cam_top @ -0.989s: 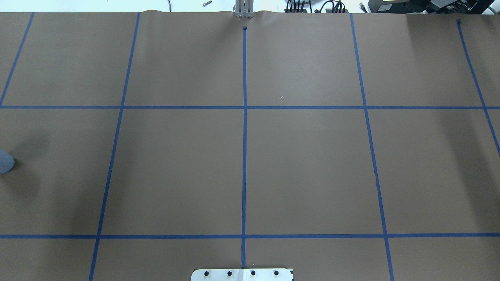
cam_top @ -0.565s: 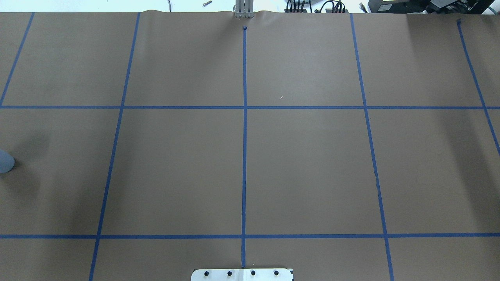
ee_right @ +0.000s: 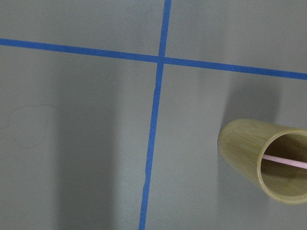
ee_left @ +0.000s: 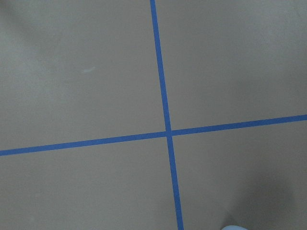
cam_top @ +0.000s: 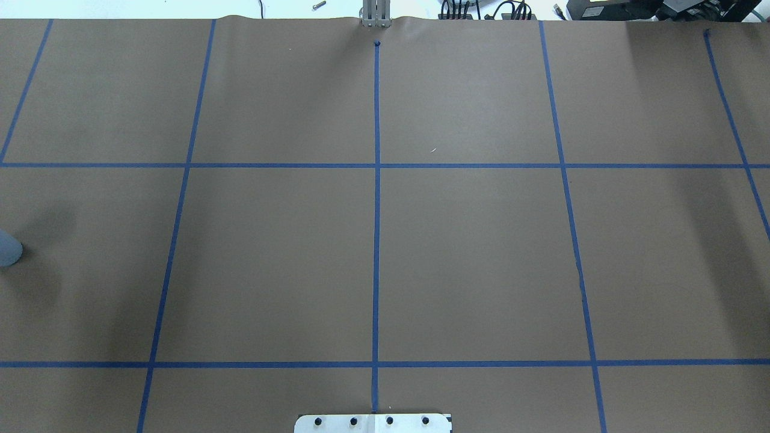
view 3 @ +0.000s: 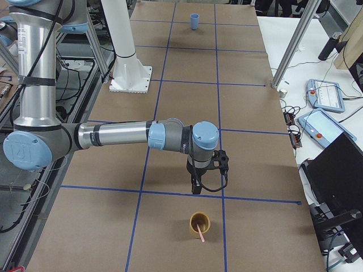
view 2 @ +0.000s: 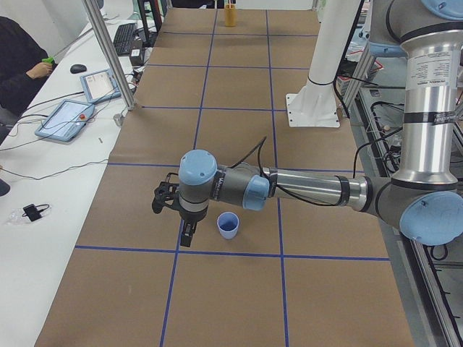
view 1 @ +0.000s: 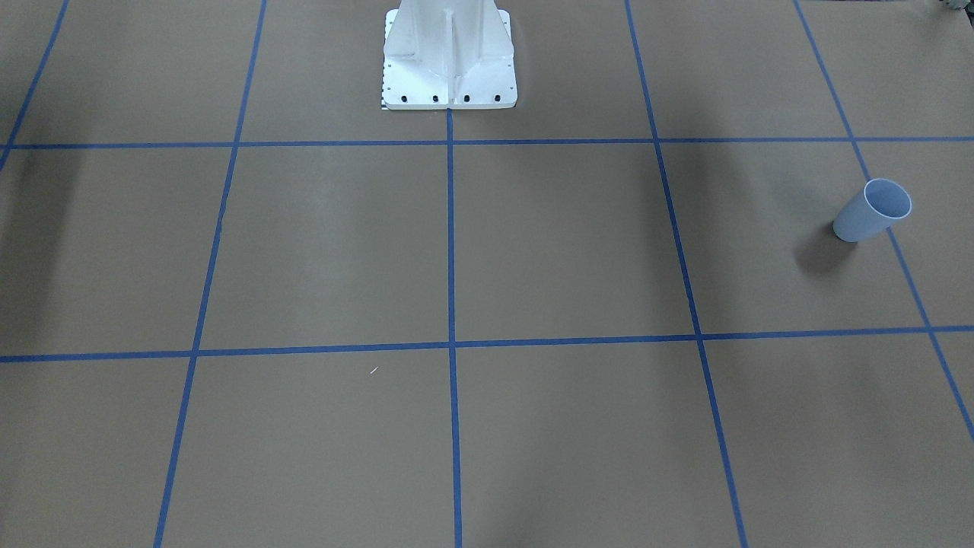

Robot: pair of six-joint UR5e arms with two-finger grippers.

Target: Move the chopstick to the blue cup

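Note:
The blue cup (view 1: pixel 873 211) stands upright on the brown table; it also shows in the exterior left view (view 2: pixel 228 225), far off in the exterior right view (view 3: pixel 194 21), and cut by the overhead view's left edge (cam_top: pixel 7 248). The pink chopstick (view 3: pixel 199 231) leans inside a tan bamboo cup (view 3: pixel 199 224), also in the right wrist view: the stick (ee_right: pixel 285 161), the cup (ee_right: pixel 261 163). My left gripper (view 2: pixel 186 238) hangs just beside the blue cup. My right gripper (view 3: pixel 194 188) hangs a little short of the tan cup. I cannot tell whether either is open.
The white robot pedestal (view 1: pixel 449 53) stands at the table's robot side. Blue tape lines (cam_top: pixel 376 240) grid the table. A white bench with tablets (view 2: pixel 69 116) and a metal post (view 2: pixel 108 54) runs along the operators' side.

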